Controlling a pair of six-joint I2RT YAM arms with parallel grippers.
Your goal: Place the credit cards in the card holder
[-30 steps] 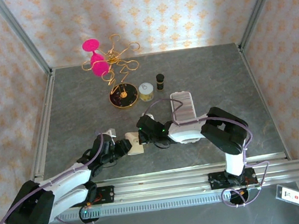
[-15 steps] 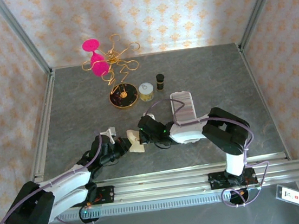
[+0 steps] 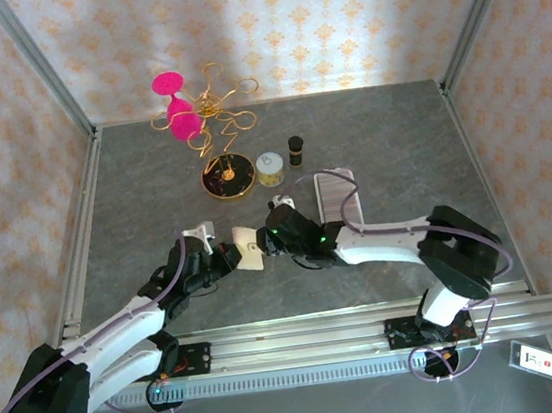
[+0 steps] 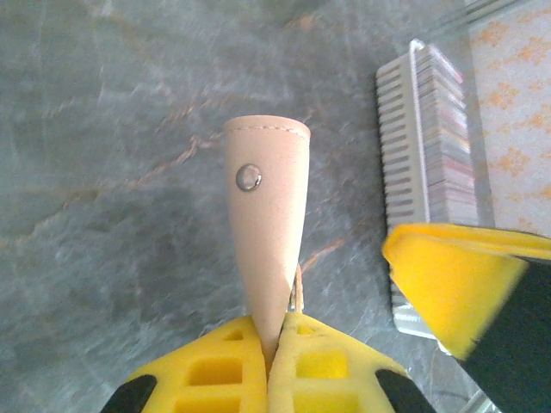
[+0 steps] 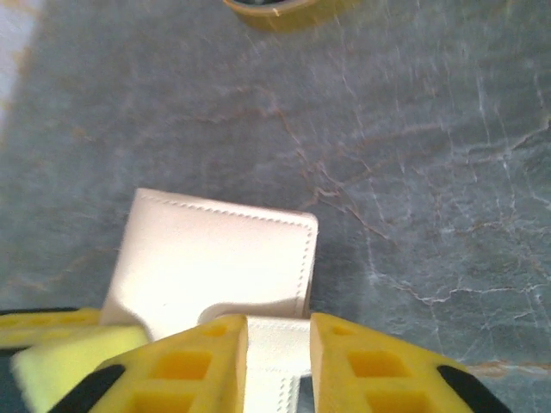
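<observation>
The cream-beige card holder (image 3: 247, 248) is held just above the grey table between both grippers. My left gripper (image 3: 227, 261) is shut on its lower edge; in the left wrist view the card holder (image 4: 263, 215) rises edge-on from the pinched yellow fingers (image 4: 215, 370), its snap stud facing me. My right gripper (image 3: 268, 240) meets it from the right. In the right wrist view the jaws (image 5: 278, 325) stand slightly apart, open, with the snap-tab strap (image 5: 275, 348) lying between them and the card holder's stitched face (image 5: 215, 258) just beyond. The credit cards stand in the white basket on the right.
A long white plastic basket with a row of cards lies right of the grippers, also in the left wrist view as the basket (image 4: 426, 163). Farther back stand a gold wire stand with a pink wine glass, a yellow tin (image 3: 269, 169) and a small dark bottle (image 3: 295, 149).
Both arms have carried the card holder a little away from the bases. The left gripper has shut on it. The right gripper's jaws have parted and its arm has stretched out.
</observation>
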